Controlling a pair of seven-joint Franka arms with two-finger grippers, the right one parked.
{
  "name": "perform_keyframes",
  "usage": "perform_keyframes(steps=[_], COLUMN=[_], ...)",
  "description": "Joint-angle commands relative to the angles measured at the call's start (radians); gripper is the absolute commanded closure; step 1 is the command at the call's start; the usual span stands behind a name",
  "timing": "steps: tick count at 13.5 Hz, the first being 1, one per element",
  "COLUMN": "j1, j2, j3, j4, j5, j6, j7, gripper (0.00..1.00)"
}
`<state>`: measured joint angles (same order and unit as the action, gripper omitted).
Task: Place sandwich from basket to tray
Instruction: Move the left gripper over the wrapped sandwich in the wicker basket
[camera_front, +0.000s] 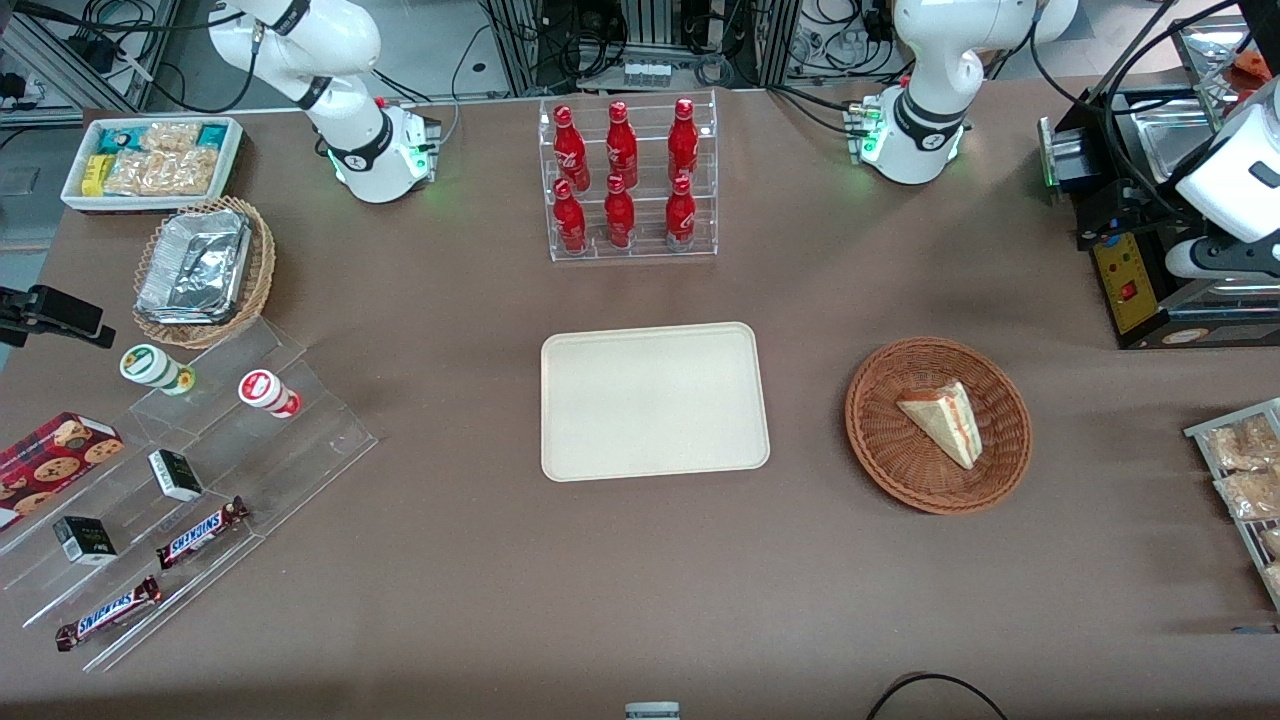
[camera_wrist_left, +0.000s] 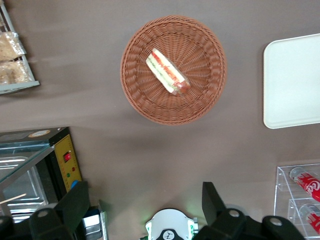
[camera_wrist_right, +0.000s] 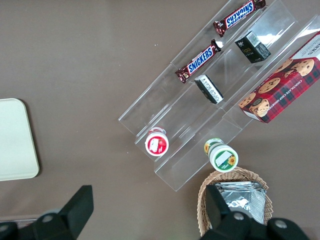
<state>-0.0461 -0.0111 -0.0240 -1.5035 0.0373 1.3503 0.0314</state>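
Reddish-brown wicker rings the sandwich (camera_front: 943, 420), which lies on its side in the basket (camera_front: 880, 440), its striped filling edge turned up so the wedge offers two flat bread faces to pinch. The basket sits beside the tray (camera_front: 655, 400), toward the working arm's end of the table, with only bare tabletop between them, so the carry should be short and unobstructed. The tray is bare, ready to take the wedge flat.

The gripper (camera_wrist_left: 145, 212) hangs high above the table, farther from the front camera than the basket, with its fingers (camera_wrist_left: 75, 205) spread wide and nothing between them; that height and spread look like a start pose before any descent. In the front view the gripper itself is visible near the right frame edge, with only part of the arm showing there. The clear wrap on the sandwich is hard to make out; a faint gloss near one end may be it. The wrist camera cuts off most of the tray
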Motion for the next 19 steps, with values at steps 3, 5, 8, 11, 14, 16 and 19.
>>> perform_keyframes(steps=[3, 5, 8, 11, 14, 16, 19], j1=[-0.004, -0.006, -0.006, -0.009, -0.008, -0.009, -0.009], j2=[0.003, 0.035, 0.078, 0.065, 0.065, 0.065, 0.066], j3=[0.004, 0.003, 0.003, 0.001, 0.001, 0.001, 0.001], j4=[0.002, 0.003, -0.033, -0.191, -0.315, -0.395, -0.51], j5=[-0.025, -0.027, -0.031, -0.028, -0.028, -0.028, -0.03], j6=[0.01, 0.01, 0.062, 0.241, 0.383, 0.487, 0.648], j7=[-0.007, -0.004, -0.004, -0.005, -0.007, -0.008, -0.011], gripper=[0.0, 0.0, 0.0, 0.0, 0.0, 0.0, 0.0])
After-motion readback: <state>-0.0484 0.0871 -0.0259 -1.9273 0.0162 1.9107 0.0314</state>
